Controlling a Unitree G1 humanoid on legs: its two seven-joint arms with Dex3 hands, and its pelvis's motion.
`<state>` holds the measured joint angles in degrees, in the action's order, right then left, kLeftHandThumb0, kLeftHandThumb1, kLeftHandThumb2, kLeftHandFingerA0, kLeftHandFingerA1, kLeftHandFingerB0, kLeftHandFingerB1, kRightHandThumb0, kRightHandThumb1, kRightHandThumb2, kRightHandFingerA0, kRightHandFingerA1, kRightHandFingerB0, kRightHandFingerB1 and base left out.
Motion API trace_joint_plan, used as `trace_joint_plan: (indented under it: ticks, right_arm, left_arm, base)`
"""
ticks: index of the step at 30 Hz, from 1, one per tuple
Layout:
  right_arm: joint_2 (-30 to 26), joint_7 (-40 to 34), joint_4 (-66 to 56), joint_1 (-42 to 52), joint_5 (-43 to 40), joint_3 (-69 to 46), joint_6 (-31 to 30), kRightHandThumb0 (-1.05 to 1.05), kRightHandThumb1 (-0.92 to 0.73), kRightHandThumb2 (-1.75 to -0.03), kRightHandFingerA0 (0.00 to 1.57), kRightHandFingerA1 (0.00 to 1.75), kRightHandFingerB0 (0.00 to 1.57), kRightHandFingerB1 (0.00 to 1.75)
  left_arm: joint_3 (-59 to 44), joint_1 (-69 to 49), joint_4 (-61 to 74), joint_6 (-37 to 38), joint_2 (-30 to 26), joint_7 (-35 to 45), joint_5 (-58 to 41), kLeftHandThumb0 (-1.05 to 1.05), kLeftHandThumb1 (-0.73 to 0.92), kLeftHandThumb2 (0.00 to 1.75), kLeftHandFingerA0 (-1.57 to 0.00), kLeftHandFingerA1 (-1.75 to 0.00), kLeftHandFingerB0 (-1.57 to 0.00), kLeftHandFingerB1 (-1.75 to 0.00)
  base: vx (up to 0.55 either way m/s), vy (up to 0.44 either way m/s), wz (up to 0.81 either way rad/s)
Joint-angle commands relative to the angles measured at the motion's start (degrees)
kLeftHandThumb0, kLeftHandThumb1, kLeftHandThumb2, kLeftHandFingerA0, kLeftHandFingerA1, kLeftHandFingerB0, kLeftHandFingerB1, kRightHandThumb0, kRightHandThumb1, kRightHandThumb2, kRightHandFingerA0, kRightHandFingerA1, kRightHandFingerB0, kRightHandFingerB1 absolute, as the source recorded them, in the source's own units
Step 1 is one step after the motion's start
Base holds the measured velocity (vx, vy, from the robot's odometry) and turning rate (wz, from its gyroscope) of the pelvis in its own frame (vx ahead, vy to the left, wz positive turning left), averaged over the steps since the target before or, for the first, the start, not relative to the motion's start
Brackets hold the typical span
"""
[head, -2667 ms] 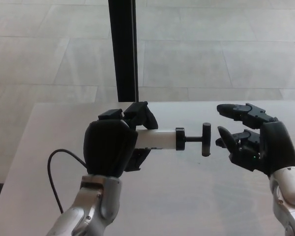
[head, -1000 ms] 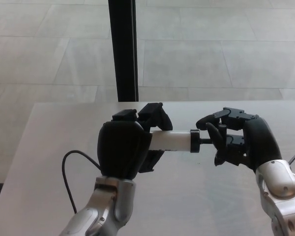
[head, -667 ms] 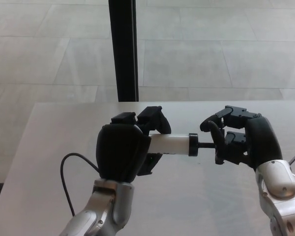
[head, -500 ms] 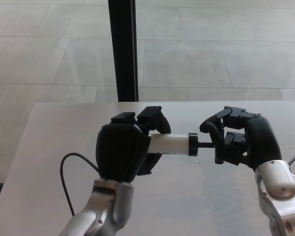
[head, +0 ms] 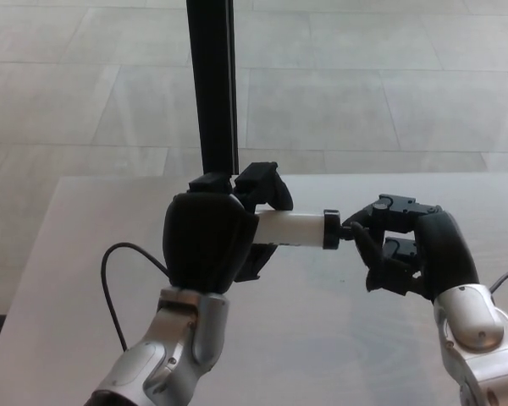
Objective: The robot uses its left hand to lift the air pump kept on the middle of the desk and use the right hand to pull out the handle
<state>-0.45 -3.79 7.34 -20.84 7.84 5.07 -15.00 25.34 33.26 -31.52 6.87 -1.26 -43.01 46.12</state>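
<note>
I read no label or writing on the air pump [head: 289,228], which my left hand [head: 210,245] grips around its white barrel, above the middle of the desk [head: 59,254]. My right hand [head: 406,254] is clenched on the handle [head: 354,234], mostly hiding it. A black post [head: 212,85] rises behind the pump; a black cable [head: 110,292] loops left of it.

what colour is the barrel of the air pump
White, with a black end cap; the air pump barrel shows clearly in the head view.
</note>
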Motion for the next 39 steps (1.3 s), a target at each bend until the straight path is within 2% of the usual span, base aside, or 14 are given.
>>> trace_joint_plan:
  ticks: [1,5,8,11,12,15,16,18,19,20,22,23,37,39]
  right_arm:
    - [-1.0,-0.6,1.0,1.0,1.1,-0.3,1.5,-0.23,-0.58,-0.85,1.01,1.59,0.93,1.14]
    - [-0.1,-2.2,1.9,-0.1,0.7,-1.7,1.7,-0.23,-0.52,-0.95,1.02,1.53,0.96,1.14]
    - [-0.7,-3.5,2.0,-0.8,2.6,-1.4,2.6,-0.26,-0.51,-1.02,1.06,1.58,0.95,1.23]
    - [-1.3,-4.0,2.2,-1.0,3.6,-1.1,4.0,-0.2,-0.53,-1.04,1.02,1.64,0.86,1.34]
    - [-1.4,-4.0,2.3,-0.9,3.4,-1.3,4.8,-0.25,-0.49,-1.1,1.26,1.37,1.0,1.19]
    - [-1.7,-4.9,3.8,-1.5,4.0,-1.4,6.7,-0.27,-0.46,-1.14,1.26,1.38,1.05,1.24]
    - [-1.8,-4.9,4.0,-1.5,4.2,-1.3,7.1,-0.22,-0.46,-1.18,1.0,1.73,0.86,1.54]
    - [-1.8,-5.0,4.3,-1.5,4.4,-1.3,7.4,-0.22,-0.46,-1.18,1.0,1.73,0.86,1.54]
    - [-2.2,-5.7,4.1,-1.5,5.6,-0.7,7.8,-0.27,-0.45,-1.13,1.26,1.4,1.09,1.29]
    - [-2.3,-5.8,4.1,-1.4,5.8,-0.6,7.9,-0.27,-0.45,-1.13,1.26,1.4,1.09,1.29]
    - [-2.2,-6.1,4.2,-1.4,5.9,-0.5,8.5,-0.23,-0.45,-1.14,1.25,1.39,1.11,1.29]
    - [-2.7,-7.0,4.3,-1.3,7.4,0.2,9.5,-0.15,-0.42,-1.2,0.98,1.75,0.87,1.62]
    - [-4.5,-5.1,2.3,-0.9,6.8,-1.7,9.1,-0.2,-0.44,-1.15,0.97,1.75,0.82,1.67]
    - [-5.3,-4.5,1.9,-1.0,6.9,-2.0,8.3,-0.2,-0.43,-1.18,0.97,1.75,0.81,1.66]
  left_arm:
    - [-0.8,1.0,0.5,1.6,-0.2,-1.3,-0.7,-0.09,0.49,1.16,-0.91,-1.74,-0.76,-1.56]
    - [-0.8,0.3,0.6,1.6,-0.7,-1.7,-0.3,-0.08,0.49,1.15,-0.9,-1.74,-0.76,-1.56]
    - [-0.4,-0.6,0.7,1.4,-1.2,-1.4,0.2,-0.11,0.5,1.13,-0.85,-1.74,-0.78,-1.6]
    - [-0.2,-1.1,0.5,1.6,-1.4,-1.9,0.3,-0.11,0.51,1.15,-0.9,-1.72,-0.77,-1.54]
    - [-0.2,-1.3,0.5,1.7,-1.4,-2.0,0.2,-0.1,0.5,1.16,-0.9,-1.72,-0.77,-1.55]
    - [-0.3,-1.4,0.3,1.7,-1.5,-2.5,0.2,-0.08,0.48,1.16,-0.89,-1.73,-0.76,-1.55]
    - [-0.3,-1.4,0.1,2.3,-1.6,-3.0,0.1,-0.08,0.48,1.17,-0.9,-1.73,-0.76,-1.55]
    - [-0.3,-1.6,0.0,2.6,-1.6,-3.3,0.0,-0.08,0.48,1.17,-0.9,-1.73,-0.76,-1.55]
    - [0.0,-1.7,-0.3,2.6,-1.6,-3.7,0.3,-0.09,0.47,1.17,-0.9,-1.73,-0.76,-1.56]
    - [0.0,-1.8,-0.3,2.6,-1.5,-3.8,0.3,-0.09,0.47,1.17,-0.9,-1.73,-0.76,-1.56]
    - [0.1,-1.9,-0.3,2.6,-1.5,-3.8,0.3,-0.09,0.47,1.17,-0.87,-1.73,-0.79,-1.58]
    - [0.2,-2.1,-0.3,2.5,-1.4,-3.5,0.3,-0.09,0.48,1.18,-0.92,-1.73,-0.77,-1.54]
    - [-0.1,-3.6,0.8,2.4,-3.2,-1.9,-0.1,-0.1,0.48,1.18,-0.86,-1.75,-0.76,-1.61]
    - [-0.3,-4.0,0.8,2.7,-3.8,-2.5,0.1,-0.09,0.46,1.22,-0.92,-1.74,-0.76,-1.56]
  base:
    - [0.0,0.0,0.0]
    - [0.0,0.0,0.0]
    - [0.0,0.0,0.0]
    - [0.0,0.0,0.0]
    - [0.0,0.0,0.0]
    - [0.0,0.0,0.0]
    - [0.0,0.0,0.0]
    - [0.0,0.0,0.0]
    - [0.0,0.0,0.0]
    - [0.0,0.0,0.0]
    - [0.0,0.0,0.0]
    - [0.0,0.0,0.0]
    - [0.0,0.0,0.0]
    - [0.0,0.0,0.0]
